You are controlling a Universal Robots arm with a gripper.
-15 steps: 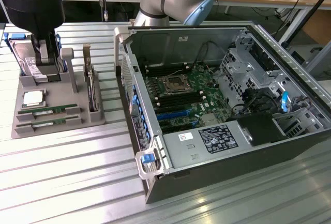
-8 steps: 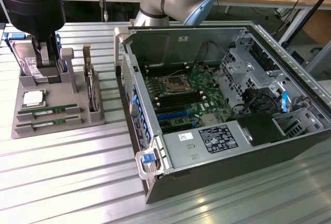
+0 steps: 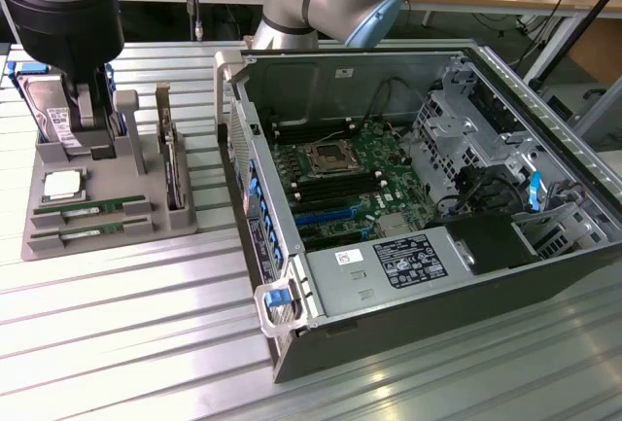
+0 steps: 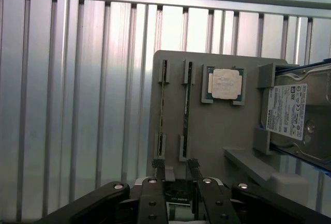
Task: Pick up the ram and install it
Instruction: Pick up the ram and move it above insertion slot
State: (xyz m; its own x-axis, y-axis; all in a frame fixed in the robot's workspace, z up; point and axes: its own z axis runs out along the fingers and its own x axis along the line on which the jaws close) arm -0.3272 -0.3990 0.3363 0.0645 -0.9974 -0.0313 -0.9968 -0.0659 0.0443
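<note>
So the first ram stick [image 4: 163, 110] and the second ram stick [image 4: 187, 107] are both lying side by side in their slots on the gray tray [image 4: 217, 146], not picked up yet. They're sitting just ahead of the fingers [image 4: 156, 180], running straight out away from the tips. One stick is roughly lining up with each finger. As far as I can tell, nothing is touching them.

The fingers are standing partly open and aren't holding anything; only the near edge of the tray is showing in the gap between them.

Further out past the second stick, off to that finger's side, a CPU chip [image 4: 226, 84] is resting flat in its little pocket on the same tray. Beyond that, even further off to the same side, a silver hard drive [image 4: 297, 115] with a white label is sitting clamped in the tray's bracket.

In the exterior view an expansion card [image 3: 173, 163] is standing upright in the tray, and the arm [image 3: 63, 13] is hanging over the hard drive end.

The whole tray is sitting on the slatted aluminium worktop [image 4: 77, 105]. Well apart from the fingers, on the exterior view's right, an open computer case [image 3: 437, 329] is lying on its side with the motherboard [image 3: 350, 178] facing up.
</note>
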